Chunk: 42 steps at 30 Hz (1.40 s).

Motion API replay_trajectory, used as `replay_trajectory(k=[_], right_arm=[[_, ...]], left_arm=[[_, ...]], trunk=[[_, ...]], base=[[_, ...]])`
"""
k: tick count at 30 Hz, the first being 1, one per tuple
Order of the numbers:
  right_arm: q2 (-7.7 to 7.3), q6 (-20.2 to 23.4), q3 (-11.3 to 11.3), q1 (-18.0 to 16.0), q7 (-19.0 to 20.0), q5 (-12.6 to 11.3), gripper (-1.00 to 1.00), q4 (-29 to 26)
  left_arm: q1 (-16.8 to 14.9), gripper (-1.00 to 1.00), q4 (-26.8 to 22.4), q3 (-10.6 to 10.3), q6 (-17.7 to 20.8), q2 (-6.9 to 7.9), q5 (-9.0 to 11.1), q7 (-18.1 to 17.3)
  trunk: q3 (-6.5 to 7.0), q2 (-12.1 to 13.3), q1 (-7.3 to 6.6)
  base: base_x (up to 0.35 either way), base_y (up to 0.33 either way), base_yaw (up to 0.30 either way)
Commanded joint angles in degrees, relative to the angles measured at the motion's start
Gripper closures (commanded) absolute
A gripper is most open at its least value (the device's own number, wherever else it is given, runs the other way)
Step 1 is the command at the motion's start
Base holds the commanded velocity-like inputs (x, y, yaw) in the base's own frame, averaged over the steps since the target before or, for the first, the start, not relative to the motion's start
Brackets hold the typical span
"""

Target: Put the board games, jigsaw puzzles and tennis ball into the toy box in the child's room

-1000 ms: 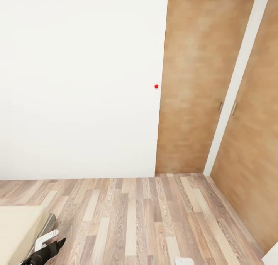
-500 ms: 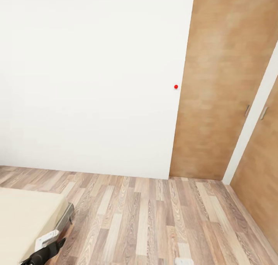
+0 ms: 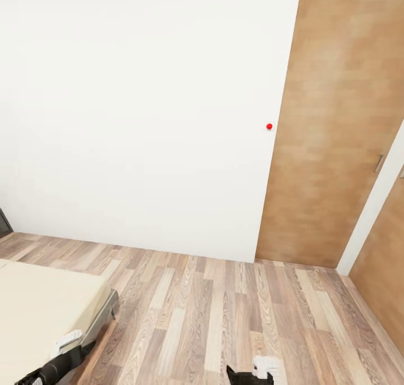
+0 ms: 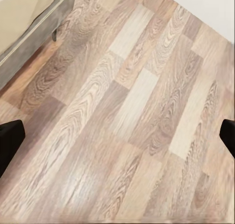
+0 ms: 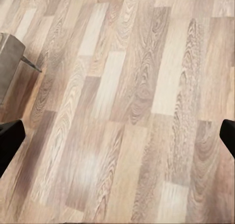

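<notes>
Camera swing, not object motion: over the last second the whole head view has panned left, so the low bed with plain beige mattress and grey frame point(image 3: 45, 312) fills more of the near-left corner and the tan wooden door point(image 3: 336, 127) has slid right. The small red dot point(image 3: 269, 126) on the white wall point(image 3: 140, 110) shifted with it. Judgement: base is turning toward the bed, where two board games should lie; none on the visible mattress corner. No toys, toy box or tabletop in frame.

Left arm low at near left, left pincer point(image 4: 117, 141) spread wide over the wood-plank floor point(image 3: 224, 317), empty. Right pincer point(image 5: 117, 141) likewise spread and empty, over bare floor near the bed leg point(image 5: 30, 62).
</notes>
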Motion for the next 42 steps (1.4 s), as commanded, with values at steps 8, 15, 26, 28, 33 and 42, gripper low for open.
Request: replay_trajectory(k=[8,15,26,28,33,42], right_arm=[[0.27,12.7,-0.4,0.0,0.1,-1.2,-1.00,-15.7],[0.56,19.9,-0.7,-0.2,0.0,-1.4,-1.00,-24.4],[-0.07,21.4,-0.7,-0.3,0.7,-1.6,-1.00,-28.3],[-0.08,21.5,-0.7,-0.3,1.1,-1.7,-1.00,-29.3],[-0.31,21.7,-0.6,0.0,1.9,-1.9,-1.00,-31.7],[-0.40,23.2,-0.7,0.2,2.3,-2.0,-1.00,-33.1]], left_arm=[[-0.6,-1.00,-10.1,0.0,21.0,4.95,0.6,-18.4],[-0.3,-1.00,-25.6,0.1,37.5,7.47,0.5,-39.7],[-0.1,-1.00,-29.7,0.2,41.0,8.77,0.5,-51.7],[-0.1,-1.00,-29.9,0.2,41.1,8.90,0.6,-52.5],[-0.1,-1.00,-30.1,0.2,41.4,9.27,0.7,-54.7],[-0.1,-1.00,-30.1,0.1,41.6,10.86,0.5,-61.5]], trunk=[[-0.12,-0.1,0.04],[-0.12,-0.1,0.04],[-0.12,-0.1,0.04],[-0.12,-0.1,0.04],[-0.12,-0.1,0.04],[-0.12,-0.1,0.04]], base=[[0.000,0.000,0.008],[0.000,0.000,0.001],[0.000,0.000,0.000],[0.000,0.000,0.000],[0.000,0.000,0.000],[0.000,0.000,0.000]])
